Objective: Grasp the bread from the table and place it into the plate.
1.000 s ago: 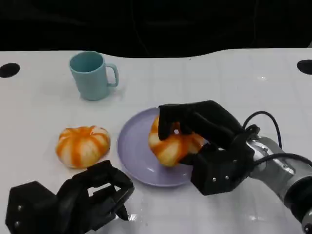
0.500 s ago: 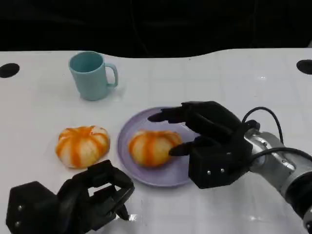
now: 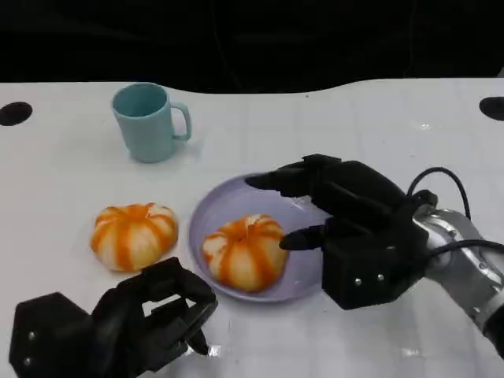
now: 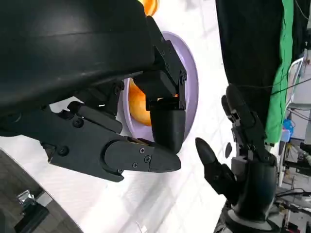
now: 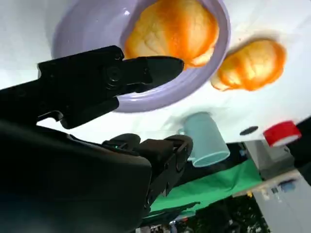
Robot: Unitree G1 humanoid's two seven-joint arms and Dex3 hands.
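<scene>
An orange-and-white striped bread (image 3: 244, 250) lies in the lilac plate (image 3: 223, 206), toward its front left; the right wrist view shows the same bread (image 5: 177, 30) in the plate (image 5: 87, 29). My right hand (image 3: 346, 224) hovers over the plate's right side, fingers spread, holding nothing and apart from the bread. A second striped bread (image 3: 134, 235) sits on the table left of the plate. My left hand (image 3: 126, 327) rests at the front left with its fingers curled in on nothing. The left wrist view shows the plate (image 4: 189, 90) past the fingers (image 4: 167, 128).
A teal mug (image 3: 148, 122) stands at the back left, handle to the right. The white table (image 3: 378, 126) has two dark holes at its far corners. A black cable loops off my right wrist.
My right hand let go of the bread, which now lies lower-left in the plate. The hand opened and drew back to the right. The left hand has not moved.
</scene>
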